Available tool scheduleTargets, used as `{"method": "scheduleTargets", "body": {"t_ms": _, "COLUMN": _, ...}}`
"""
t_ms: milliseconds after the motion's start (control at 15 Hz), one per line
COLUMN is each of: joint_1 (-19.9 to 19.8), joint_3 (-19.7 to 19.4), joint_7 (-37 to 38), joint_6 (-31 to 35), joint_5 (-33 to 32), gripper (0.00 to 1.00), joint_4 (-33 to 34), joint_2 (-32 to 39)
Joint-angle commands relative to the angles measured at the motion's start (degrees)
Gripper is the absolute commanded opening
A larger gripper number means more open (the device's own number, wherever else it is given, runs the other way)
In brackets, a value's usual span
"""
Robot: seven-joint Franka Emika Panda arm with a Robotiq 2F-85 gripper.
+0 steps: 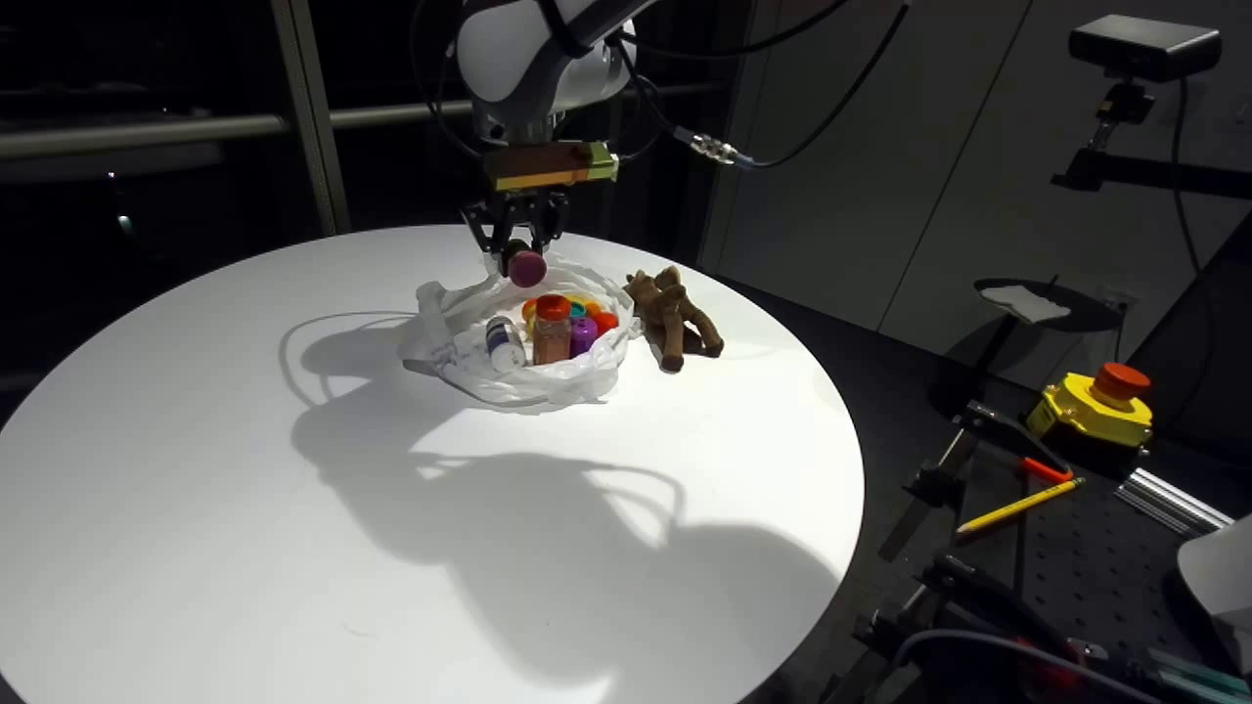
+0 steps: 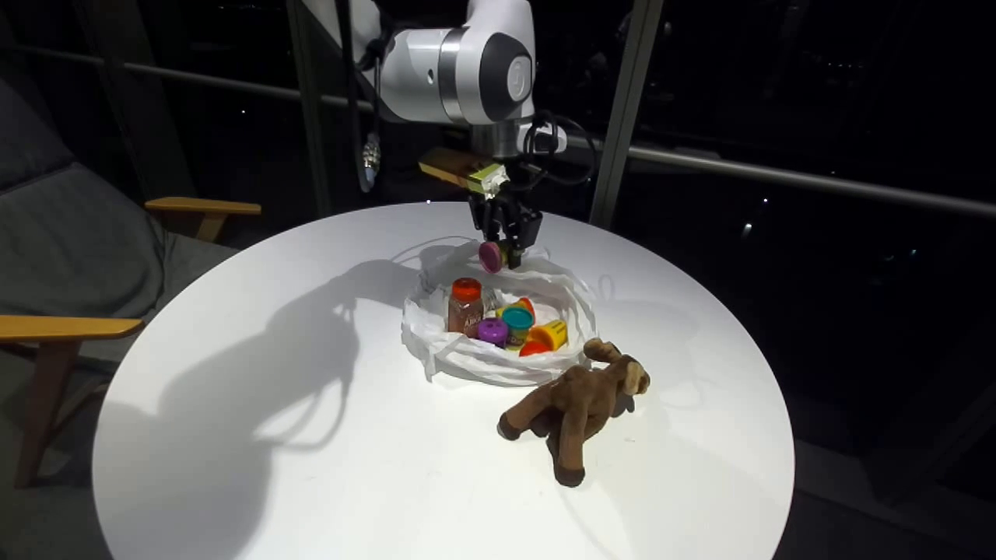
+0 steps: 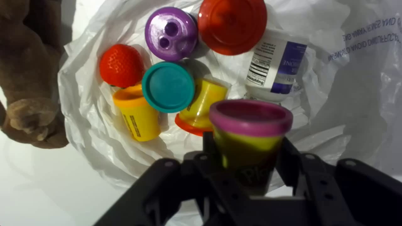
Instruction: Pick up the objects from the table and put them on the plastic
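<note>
The gripper [image 3: 247, 144] has its jaws clamped around a pink-lidded tub [image 2: 492, 257], up in the air over the white plastic bag [image 2: 447, 354]. The tub is tipped over, long axis nearer level than upright; in an exterior view its lid [image 1: 527, 269] faces me almost squarely. Inside the bag, a red-lidded jar [image 2: 467, 315] and a teal-lidded tub [image 3: 168, 87] stand upright; a white bottle [image 3: 273, 67], an orange-lidded yellow tub [image 3: 141, 117] and a red-lidded yellow tub [image 3: 207, 100] lie on their sides, near a strawberry [image 3: 121, 66] and a purple piece [image 3: 171, 34].
</note>
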Motion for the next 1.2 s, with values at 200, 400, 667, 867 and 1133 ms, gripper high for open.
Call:
{"method": "scheduleTargets", "body": {"t_ms": 200, "joint_1": -1.9, "joint_3": 1.6, "joint_7": -4.0, "joint_6": -3.9, "joint_5": 2.0, "gripper": 1.00, "joint_4": 8.5, "joint_2": 2.1}}
{"method": "scheduleTargets", "body": {"t_ms": 400, "joint_1": -3.1, "joint_3": 1.2, "joint_7": -3.8, "joint_6": -0.9, "joint_5": 2.4, "gripper": 1.00, "joint_4": 0.6, "joint_2": -2.8}}
{"method": "scheduleTargets", "body": {"t_ms": 667, "joint_1": -5.0, "joint_3": -1.3, "joint_7": -2.3, "joint_6": 3.2, "joint_5": 1.7, "gripper": 1.00, "joint_4": -10.4, "joint_2": -8.1}}
{"method": "scheduleTargets", "body": {"t_ms": 867, "joint_1": -6.5, "joint_3": -3.2, "joint_7": -2.8, "joint_6": 6.1, "joint_5": 1.4, "gripper": 1.00, "joint_4": -18.5, "joint_2": -11.6}}
{"method": "scheduleTargets", "body": {"t_ms": 1133, "joint_1": -8.6, "joint_3": -4.0, "joint_7": -7.5, "joint_6": 10.5, "joint_5": 1.0, "gripper": 1.00, "joint_4": -29.3, "joint_2": -16.2}}
